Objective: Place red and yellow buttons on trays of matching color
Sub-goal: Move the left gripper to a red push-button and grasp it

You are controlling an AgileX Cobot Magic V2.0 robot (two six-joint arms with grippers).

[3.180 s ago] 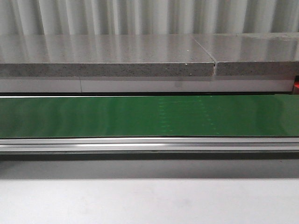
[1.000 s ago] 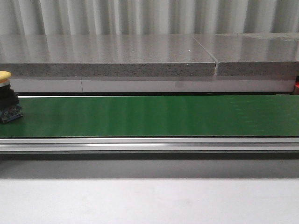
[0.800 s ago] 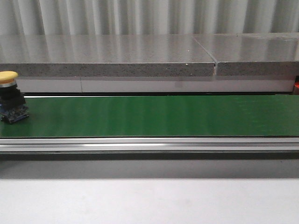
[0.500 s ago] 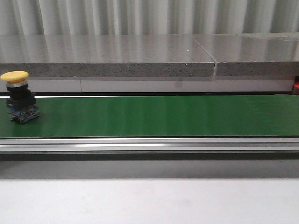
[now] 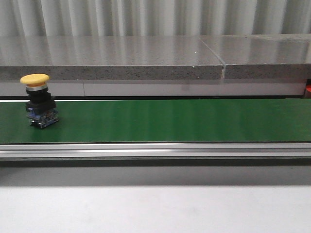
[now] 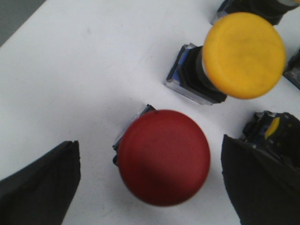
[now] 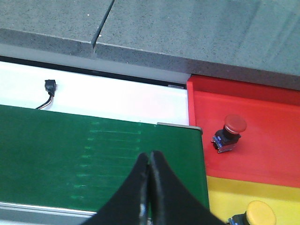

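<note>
A yellow button on a black and blue base stands upright at the left of the green belt in the front view; no gripper shows there. In the left wrist view, my left gripper is open above a white surface, its fingers either side of a red button without touching it. Another yellow button stands just beyond. In the right wrist view, my right gripper is shut and empty over the belt's end. Beside it, a red tray holds a red button and a yellow tray holds a yellow button.
More button bodies lie close to the left gripper's far finger. A grey stone ledge runs behind the belt and an aluminium rail along its front. A small cable plug lies on the white strip behind the belt.
The belt was bare; the yellow button came in at the left edge of the front view and has travelled steadily to the right.
</note>
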